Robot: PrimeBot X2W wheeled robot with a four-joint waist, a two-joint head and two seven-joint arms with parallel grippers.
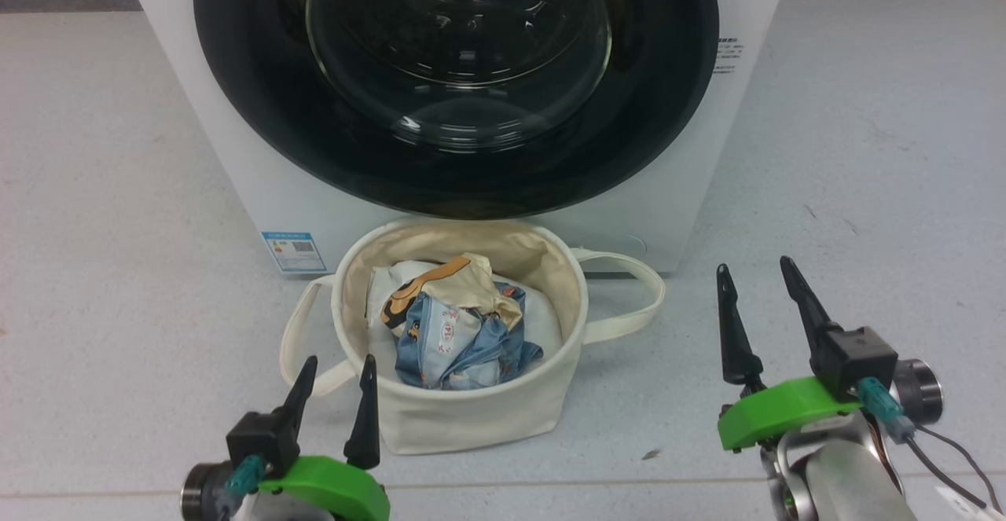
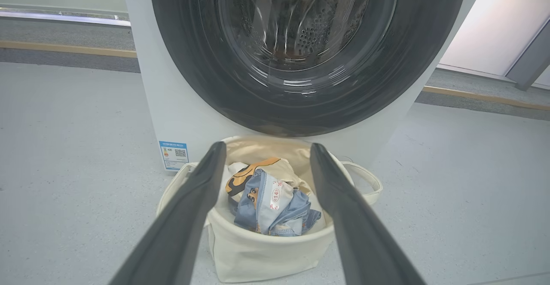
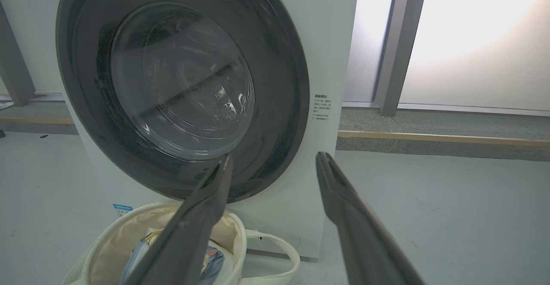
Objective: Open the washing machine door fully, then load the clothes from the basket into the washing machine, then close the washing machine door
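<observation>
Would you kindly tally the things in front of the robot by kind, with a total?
Washing machine: 1
Basket: 1
Bundle of clothes: 1
Blue label: 1
Pincers: 2, the left pincer and the right pincer, both open
Total: 6

The big white front-loading washing machine [image 1: 267, 183] had a smooth, faintly glossy casing. Its round door [image 1: 456, 49] combined a wide glossy black rim with clear, reflective glass. In front of the washing machine, the round cream basket [image 1: 471, 419] was matt canvas; the blue and beige clothes [image 1: 456, 332] inside were soft, creased fabric.
</observation>
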